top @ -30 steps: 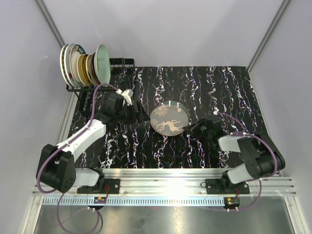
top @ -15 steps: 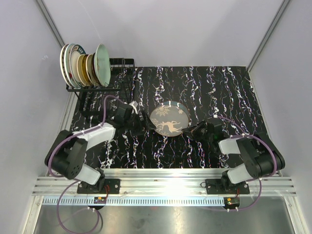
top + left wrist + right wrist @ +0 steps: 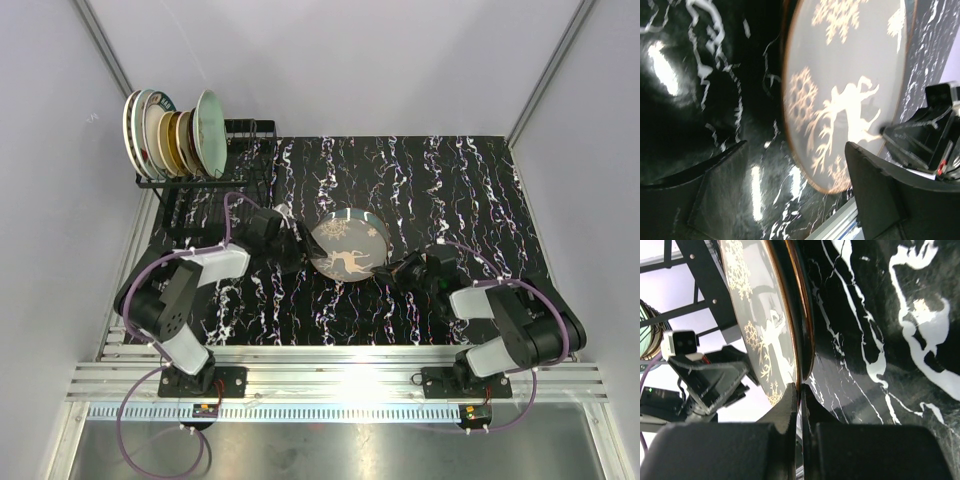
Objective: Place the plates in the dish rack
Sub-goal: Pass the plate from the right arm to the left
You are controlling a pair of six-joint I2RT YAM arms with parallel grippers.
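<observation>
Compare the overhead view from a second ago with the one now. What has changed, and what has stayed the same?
The left gripper swung right, away from the dish rack, to the deer plate, jaws open at its left rim. Unchanged: the right gripper shut on the plate's right rim, and the racked plates.

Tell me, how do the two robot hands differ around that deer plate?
The right gripper has its fingers shut on the rim of the deer plate; the left gripper has its fingers wide apart and grips nothing. The right gripper is at the plate's right edge, the left gripper at its left edge. Both are black and close to the plate.
</observation>
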